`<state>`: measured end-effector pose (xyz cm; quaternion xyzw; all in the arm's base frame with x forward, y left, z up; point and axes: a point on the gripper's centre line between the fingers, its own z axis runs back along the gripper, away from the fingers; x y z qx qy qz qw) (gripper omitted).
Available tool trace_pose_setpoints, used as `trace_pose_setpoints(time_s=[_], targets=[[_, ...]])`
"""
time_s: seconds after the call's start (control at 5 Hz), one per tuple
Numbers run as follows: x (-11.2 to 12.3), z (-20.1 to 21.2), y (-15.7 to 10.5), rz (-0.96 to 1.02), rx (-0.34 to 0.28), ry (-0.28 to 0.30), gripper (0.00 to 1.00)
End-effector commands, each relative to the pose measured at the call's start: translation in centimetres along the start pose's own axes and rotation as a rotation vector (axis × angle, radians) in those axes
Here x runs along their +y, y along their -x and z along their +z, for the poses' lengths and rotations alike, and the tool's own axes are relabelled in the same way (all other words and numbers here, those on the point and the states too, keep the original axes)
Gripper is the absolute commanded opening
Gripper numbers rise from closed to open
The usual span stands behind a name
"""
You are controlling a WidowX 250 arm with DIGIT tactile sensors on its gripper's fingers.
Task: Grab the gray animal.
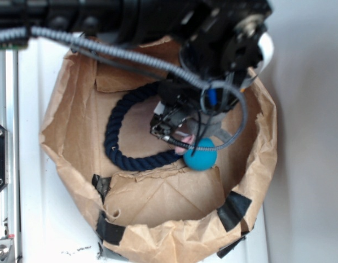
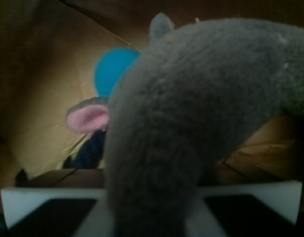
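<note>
Gripper (image 1: 177,134) hung low inside the brown paper bag (image 1: 65,137), reaching down from the arm that came in from the left along the top of the scene with its cables looped in front of it. From the exterior view the fingertips were buried among dark parts and wires, so how wide the jaws stood could not be told there. The wrist view was almost filled by the gray animal (image 2: 201,113): a thick gray plush limb ran down the middle of the picture into the space between the jaws, with a pink-lined ear (image 2: 88,118) poking out to the left. That looked like a limb caught or about to be caught, but the contact itself was out of sight, so whether the jaws had closed on it could not be told. In the exterior view only a pinkish scrap and a gray flap of the toy showed under the tool, right beside the teal ball (image 1: 201,154) and touching or nearly touching it. A navy rope loop (image 1: 122,137) lay to the left. As a judgement, the approach was done; a confirmed squeeze and the lift out of the bag were left.
</note>
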<state>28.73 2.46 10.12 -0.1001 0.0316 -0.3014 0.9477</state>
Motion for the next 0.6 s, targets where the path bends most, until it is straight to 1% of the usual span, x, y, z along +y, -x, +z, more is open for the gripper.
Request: trace_pose_setpoints(time_s=[0.0, 0.2, 0.4], targets=[[0.7, 4.7, -1.0, -0.012, -0.060, 0.002, 0.00], [0.6, 5.0, -1.3, 0.041, -0.156, -0.027, 0.00], [0.2, 3.1, -1.7, -0.012, -0.206, -0.142, 0.00]])
